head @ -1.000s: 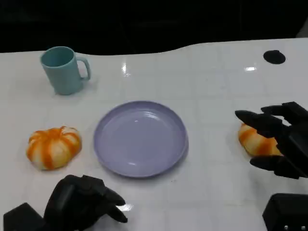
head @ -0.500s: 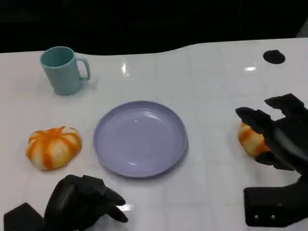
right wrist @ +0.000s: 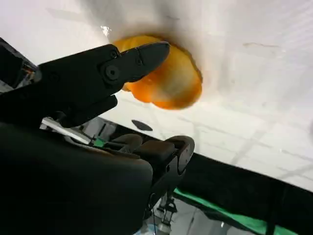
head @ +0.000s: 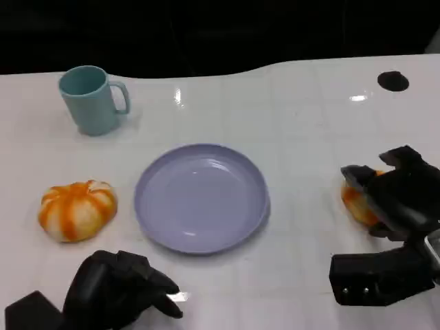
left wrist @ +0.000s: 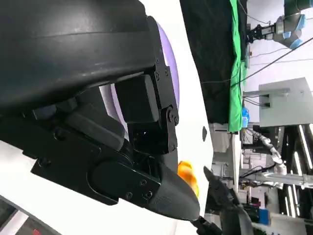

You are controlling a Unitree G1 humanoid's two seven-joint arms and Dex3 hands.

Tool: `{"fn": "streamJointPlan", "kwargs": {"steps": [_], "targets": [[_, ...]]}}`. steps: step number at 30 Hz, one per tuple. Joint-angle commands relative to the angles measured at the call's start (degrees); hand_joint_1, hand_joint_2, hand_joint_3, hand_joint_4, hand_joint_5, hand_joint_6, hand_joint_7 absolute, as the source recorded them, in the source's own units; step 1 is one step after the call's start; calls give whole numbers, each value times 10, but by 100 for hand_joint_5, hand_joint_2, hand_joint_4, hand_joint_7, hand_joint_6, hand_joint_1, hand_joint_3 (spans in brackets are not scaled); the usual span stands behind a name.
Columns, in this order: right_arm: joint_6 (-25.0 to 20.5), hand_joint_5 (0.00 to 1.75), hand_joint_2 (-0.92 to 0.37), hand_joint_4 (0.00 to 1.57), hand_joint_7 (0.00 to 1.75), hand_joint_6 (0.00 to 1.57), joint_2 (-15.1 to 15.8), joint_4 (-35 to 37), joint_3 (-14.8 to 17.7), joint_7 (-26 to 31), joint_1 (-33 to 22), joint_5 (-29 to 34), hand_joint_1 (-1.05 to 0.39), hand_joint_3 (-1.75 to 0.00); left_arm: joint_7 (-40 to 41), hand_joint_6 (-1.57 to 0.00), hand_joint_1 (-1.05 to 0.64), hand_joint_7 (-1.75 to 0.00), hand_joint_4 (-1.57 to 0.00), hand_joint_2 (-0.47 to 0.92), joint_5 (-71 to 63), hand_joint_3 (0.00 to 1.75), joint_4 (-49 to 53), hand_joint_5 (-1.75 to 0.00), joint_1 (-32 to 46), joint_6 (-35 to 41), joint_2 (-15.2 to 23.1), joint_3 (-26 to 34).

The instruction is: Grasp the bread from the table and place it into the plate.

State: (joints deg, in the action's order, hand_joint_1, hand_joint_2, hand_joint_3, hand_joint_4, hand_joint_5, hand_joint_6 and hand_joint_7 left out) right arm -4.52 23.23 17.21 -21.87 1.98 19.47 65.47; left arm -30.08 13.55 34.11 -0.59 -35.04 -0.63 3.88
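- Teal ceramic-looking mug (head: pixel 91 100) far left at the back, handle turned toward the plate; no part in the task.
- Orange-and-white ridged, pumpkin-shaped bread roll (head: pixel 76 210) lying on the white glossy table (head: pixel 295 124) just left of the plate, apart from it, untouched.
- Black left hand (head: pixel 120 292) low at the front left, fingers curled in on nothing, hovering near the table edge.
- Lavender round shallow plate (head: pixel 201 197) in the middle, bare inside, waiting for the bread.
- Second orange glazed bread roll (head: pixel 358 199) at the right, on the table well apart from the plate; seen from the right wrist (right wrist: pixel 168 81) as a rounded, glossy bun.
- Black right hand (head: pixel 395 199) cupped over that roll, fingers spread around it, one fingertip (right wrist: pixel 151 51) at its crown; closed contact not plainly shown, so not yet gripping.
- Likely light, soft and squashy, crust a little slick: best taken across the widest part of the sides with a gentle wrap, not a hard pinch on top, which could dent it or let it squirt out sideways.
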Motion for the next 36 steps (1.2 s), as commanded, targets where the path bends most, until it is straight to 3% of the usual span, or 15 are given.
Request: {"fn": "streamJointPlan", "kwargs": {"steps": [1,9,12,15,16,18,20,24,29,31,33,35,36], "targets": [[-8,25,-78,24,0,42,0,48,-12,18,27,-16,-49,0,0,-157,-105,-25,-150,90,1,0,-3,-55,5,-6,8,4],[-10,19,-81,27,0,41,-5,127,-29,35,65,-47,-48,-1,3,-157,-105,-25,-151,90,1,0,-6,-55,7,-4,7,3],[10,17,-85,51,3,56,-6,165,-35,70,80,-65,-44,-1,1,-157,-105,-25,-150,90,2,0,-8,-55,7,-4,7,3],[47,17,-87,100,6,84,-8,198,-28,105,91,-101,-30,0,3,-157,-105,-25,-150,89,-1,0,-9,-55,8,-5,8,2],[63,18,-87,108,7,88,-7,210,-27,118,94,-113,-27,0,4,-157,-105,-25,-150,89,-1,0,-10,-55,8,-5,8,2],[87,92,-84,104,5,112,-5,231,-30,137,102,-127,-19,0,3,-157,-105,-25,-150,89,0,0,-9,-55,9,-7,7,2],[110,135,-84,101,6,127,-1,248,-35,152,109,-134,-15,-1,3,-157,-105,-24,-150,89,0,0,-9,-55,9,-8,7,2],[132,166,-89,91,8,138,3,263,-41,182,114,-137,-10,-1,4,-157,-105,-24,-150,90,-1,0,-9,-55,9,-7,7,2],[171,174,-87,87,13,145,3,281,-40,247,116,-145,-7,0,2,-157,-105,-24,-150,89,3,0,-10,-55,8,-3,6,2],[192,174,-85,89,27,140,3,293,-42,286,117,-144,-5,0,4,-157,-105,-24,-150,89,1,0,-10,-55,9,-3,7,2],[202,175,-83,88,92,109,3,299,-43,304,118,-143,-4,0,5,-157,-105,-24,-151,89,-1,0,-11,-55,9,-4,8,1],[211,175,-83,88,123,94,2,300,-44,318,118,-142,-2,0,4,-157,-105,-24,-150,89,-1,0,-11,-55,9,-5,8,1],[215,175,-82,88,127,93,2,297,-45,325,117,-143,-1,0,3,-157,-105,-24,-150,89,-1,0,-9,-55,9,-6,7,1]]}}
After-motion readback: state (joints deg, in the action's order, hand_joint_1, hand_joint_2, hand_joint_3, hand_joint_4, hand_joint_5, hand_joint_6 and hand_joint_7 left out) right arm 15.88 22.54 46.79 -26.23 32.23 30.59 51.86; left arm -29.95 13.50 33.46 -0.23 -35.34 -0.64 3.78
